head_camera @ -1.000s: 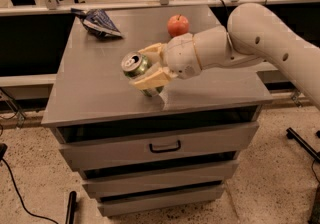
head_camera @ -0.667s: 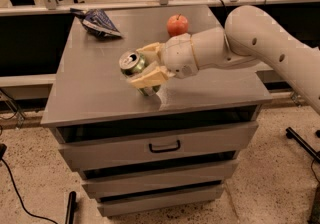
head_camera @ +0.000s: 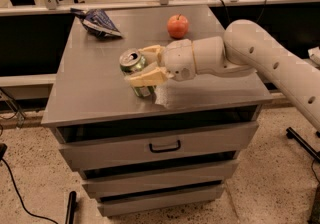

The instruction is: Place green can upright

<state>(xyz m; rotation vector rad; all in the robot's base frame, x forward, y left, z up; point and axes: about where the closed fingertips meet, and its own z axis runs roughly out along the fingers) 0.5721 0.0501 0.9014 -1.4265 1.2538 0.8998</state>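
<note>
Over the grey cabinet top (head_camera: 90,98) front, cream two-finger gripper (head_camera: 136,65) pinches small green aluminium can (head_camera: 132,60); long axis tilted, silver top leaning up-left, base lowest.

Grey cabinet top (head_camera: 90,95) holds apple (head_camera: 178,26), blue bag (head_camera: 99,21); claw (head_camera: 141,65) clasps green can (head_camera: 132,61) over it

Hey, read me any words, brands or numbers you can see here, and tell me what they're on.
Green can, held in the gripper near the tabletop's front: label too blurred to read.
Blue bag at the back: print too blurred to read.
No other text.
</note>
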